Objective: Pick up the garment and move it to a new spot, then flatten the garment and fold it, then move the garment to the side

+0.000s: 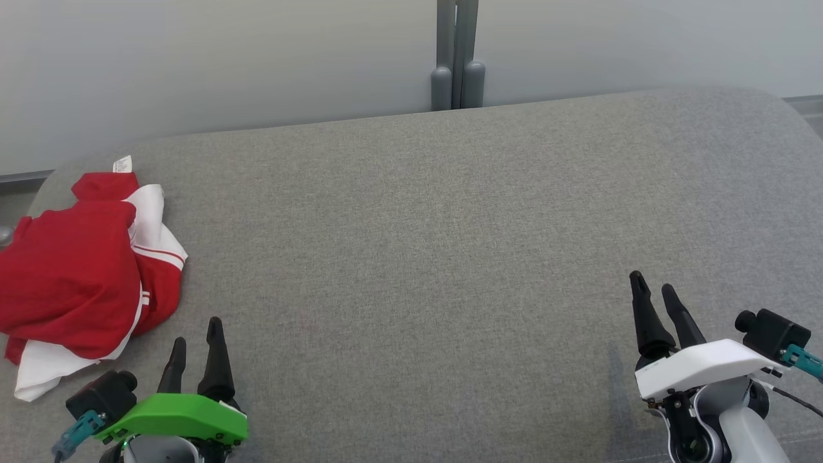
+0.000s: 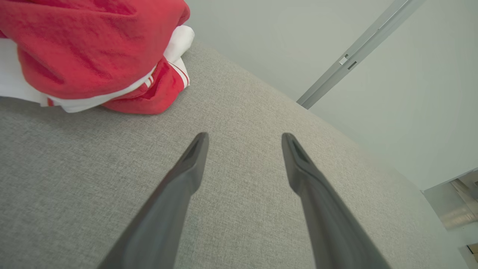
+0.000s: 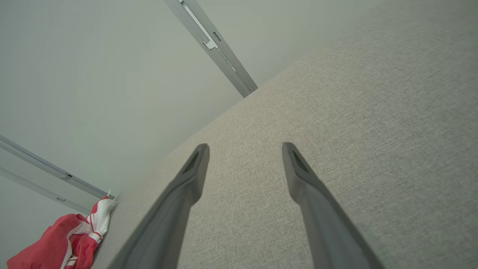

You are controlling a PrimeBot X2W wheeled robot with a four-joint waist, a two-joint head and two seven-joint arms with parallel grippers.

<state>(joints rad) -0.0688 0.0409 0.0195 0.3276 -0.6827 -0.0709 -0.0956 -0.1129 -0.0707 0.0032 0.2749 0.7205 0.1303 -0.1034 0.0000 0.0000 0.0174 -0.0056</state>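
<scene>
0 of the 3 stages look done: the garment (image 1: 71, 270) is not yet lifted, so moving, flattening, folding and setting aside are left. It lies bunched at the left edge of the grey cushioned surface (image 1: 418, 257), a red heap with white panels, striped trim and a white tag (image 1: 122, 164) at its far end. My left hand (image 1: 197, 330) hovers near it, spread and empty; my right hand (image 1: 652, 281), likewise, is well apart at the near right.
</scene>
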